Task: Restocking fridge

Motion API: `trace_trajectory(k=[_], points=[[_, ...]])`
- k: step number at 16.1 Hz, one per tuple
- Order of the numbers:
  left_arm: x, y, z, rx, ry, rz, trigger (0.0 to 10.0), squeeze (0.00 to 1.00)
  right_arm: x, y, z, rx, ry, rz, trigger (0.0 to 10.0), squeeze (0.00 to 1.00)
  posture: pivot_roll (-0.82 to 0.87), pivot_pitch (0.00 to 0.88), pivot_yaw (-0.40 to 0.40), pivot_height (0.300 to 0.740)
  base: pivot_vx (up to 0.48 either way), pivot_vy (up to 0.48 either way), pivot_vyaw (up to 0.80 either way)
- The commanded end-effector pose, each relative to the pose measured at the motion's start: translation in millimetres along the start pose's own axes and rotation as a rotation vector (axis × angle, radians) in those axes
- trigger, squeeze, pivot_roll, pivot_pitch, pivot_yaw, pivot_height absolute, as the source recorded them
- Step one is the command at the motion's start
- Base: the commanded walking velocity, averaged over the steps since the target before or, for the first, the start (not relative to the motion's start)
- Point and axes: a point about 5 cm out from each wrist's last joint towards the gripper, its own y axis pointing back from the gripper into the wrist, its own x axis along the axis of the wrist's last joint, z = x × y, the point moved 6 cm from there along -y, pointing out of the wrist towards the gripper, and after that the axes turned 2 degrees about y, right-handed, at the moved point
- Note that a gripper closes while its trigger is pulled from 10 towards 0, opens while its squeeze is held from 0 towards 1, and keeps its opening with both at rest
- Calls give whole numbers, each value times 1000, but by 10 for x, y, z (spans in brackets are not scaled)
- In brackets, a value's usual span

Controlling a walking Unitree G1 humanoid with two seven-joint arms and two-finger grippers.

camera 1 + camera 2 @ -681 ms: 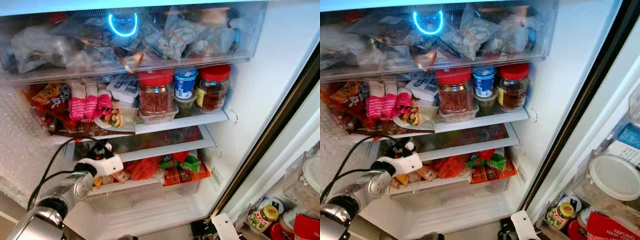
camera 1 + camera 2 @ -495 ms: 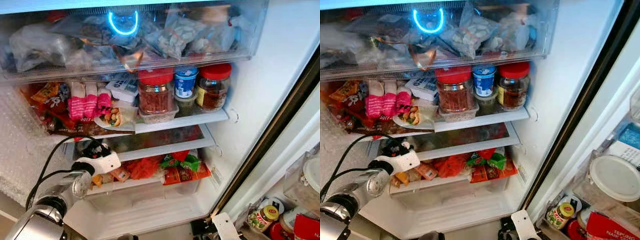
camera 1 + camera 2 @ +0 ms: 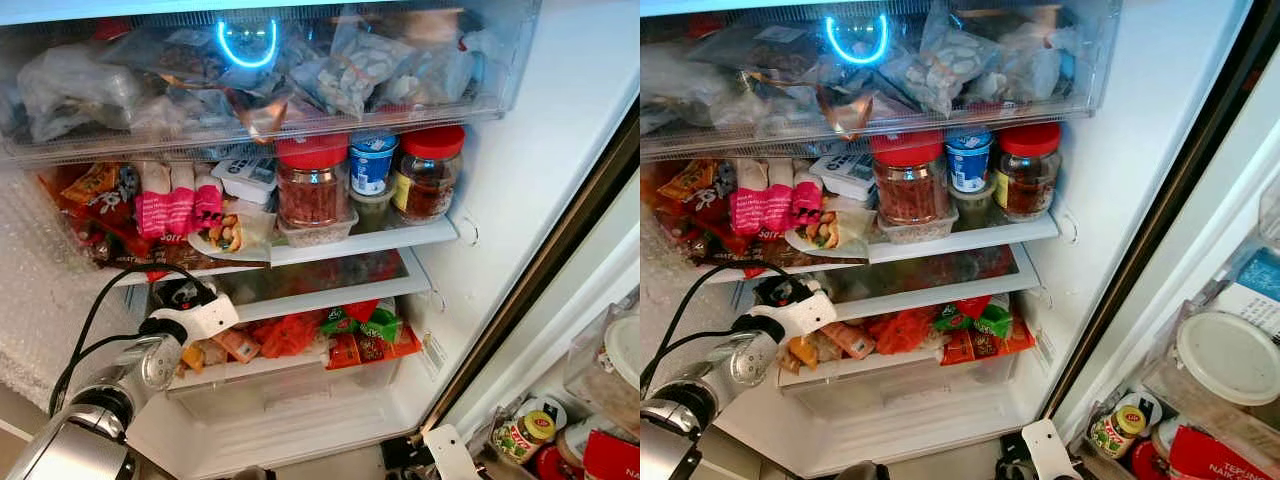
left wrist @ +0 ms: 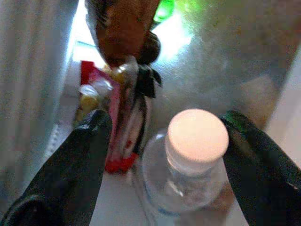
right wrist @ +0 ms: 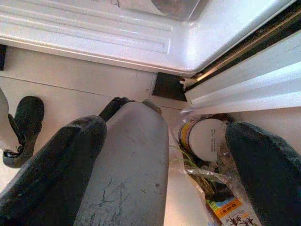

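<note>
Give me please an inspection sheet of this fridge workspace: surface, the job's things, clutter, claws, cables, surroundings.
Surface: glass shelf under the jar shelf, bare at its right part.
Job's things: clear bottle with pale cap upright between the left claw's fingers, not touched by them.
Clutter: two red-lidded jars, blue-lidded tub, pink packets, bagged food in the top drawer, orange and green packs low down.
Claws: left claw open, reaching in at the left of the glass shelf; right claw open, hanging low above the floor.
Cables: black cable looping over the left arm.
Surroundings: open fridge door rack with a white-lidded container, at the right.
</note>
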Motion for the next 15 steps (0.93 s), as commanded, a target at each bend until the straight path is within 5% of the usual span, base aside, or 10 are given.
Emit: trace_trajectory(k=[1,3,6,7,15], points=[[-35,-6,-62,3,52,-14,10000,1000,-275,38,-40,10,1,-86,10000,0,-17,43,-12,647,0,0,0],[-113,-5,-151,10,216,-52,10000,1000,-315,48,-24,9,12,-100,10000,0,-18,43,-12,647,0,0,0],[-93,-11,-138,-23,265,-42,10000,1000,-329,51,-18,9,19,-108,10000,0,-15,38,-13,647,0,0,0],[-76,-6,-69,-82,272,-35,10000,0,-329,51,-15,9,21,-108,10000,0,-12,37,-13,647,0,0,0],[-98,15,-77,-58,313,-41,10000,0,-325,53,3,-1,16,-101,10000,0,-7,37,-10,647,0,0,0]])
